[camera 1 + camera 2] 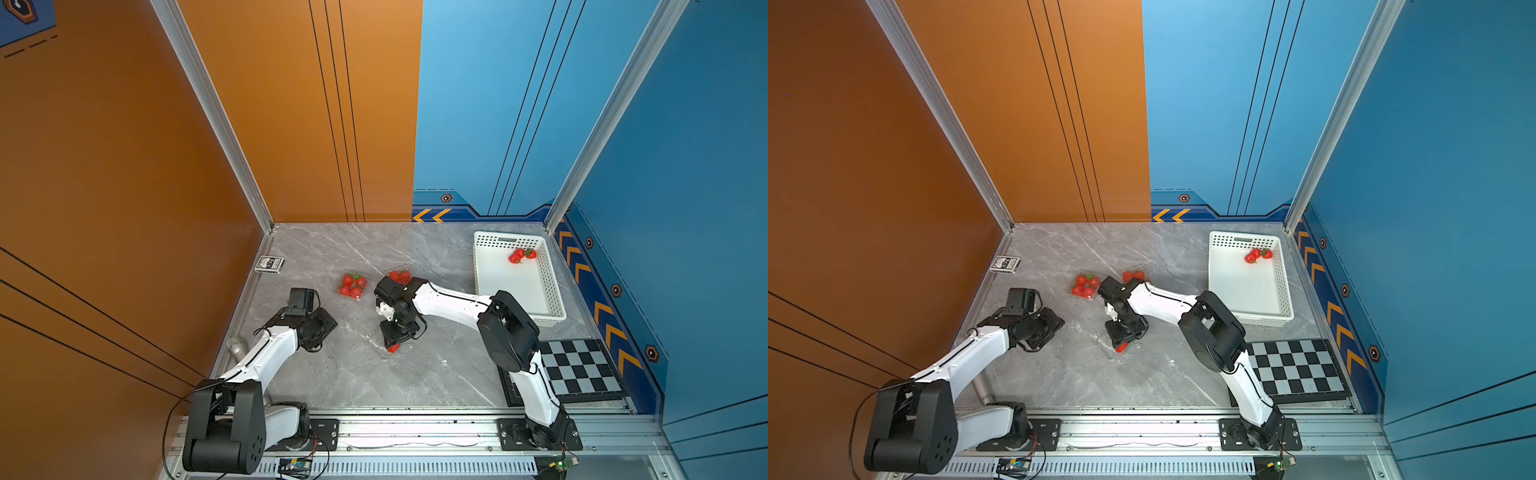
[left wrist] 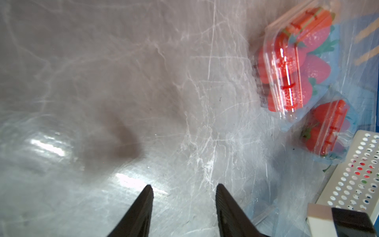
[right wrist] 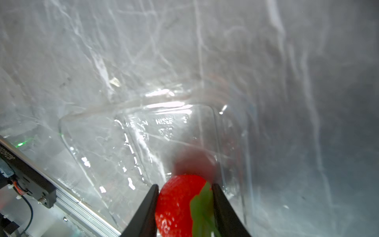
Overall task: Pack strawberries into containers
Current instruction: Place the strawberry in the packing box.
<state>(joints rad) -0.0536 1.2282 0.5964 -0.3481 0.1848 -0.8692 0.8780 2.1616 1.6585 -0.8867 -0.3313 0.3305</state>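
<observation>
In both top views the right fingers [image 1: 392, 337] pinched a strawberry [image 1: 393, 348] low over the marbled surface [image 1: 436, 374]. Two filled clamshells [image 1: 352, 286] lay beyond, with more strawberries [image 1: 521, 254] in the perforated white basket [image 1: 552, 286].

Left wrist: the left fingers [image 2: 143, 207] stood apart, empty, likely waiting to shut lids.

Right wrist: the glossy, seeded strawberry hung over a clear, thin-walled clamshell [image 3: 164, 127], seemingly open to receive it.

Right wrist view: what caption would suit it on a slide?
Right fingers hold a strawberry over a clear plastic container.
</observation>
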